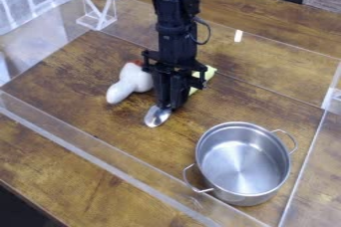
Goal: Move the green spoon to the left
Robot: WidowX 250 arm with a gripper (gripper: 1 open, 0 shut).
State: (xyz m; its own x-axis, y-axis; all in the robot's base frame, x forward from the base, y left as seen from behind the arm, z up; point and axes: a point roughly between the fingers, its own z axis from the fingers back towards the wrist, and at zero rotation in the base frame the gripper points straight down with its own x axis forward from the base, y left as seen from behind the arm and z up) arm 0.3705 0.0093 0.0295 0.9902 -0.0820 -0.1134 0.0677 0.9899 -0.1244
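The green spoon lies on the wooden table, its silver bowl (156, 117) pointing toward the front and its yellow-green handle (204, 72) showing behind the arm. My gripper (170, 102) points straight down over the middle of the spoon. Its black fingers (163, 94) stand close together around the handle, and the part of the handle between them is hidden. The spoon still rests on the table.
A white mushroom toy (124, 85) lies just left of the gripper, close to the spoon. A steel pot (244, 161) stands at the front right. Clear acrylic walls (94, 151) ring the table. A white rack (96, 12) stands at the back left.
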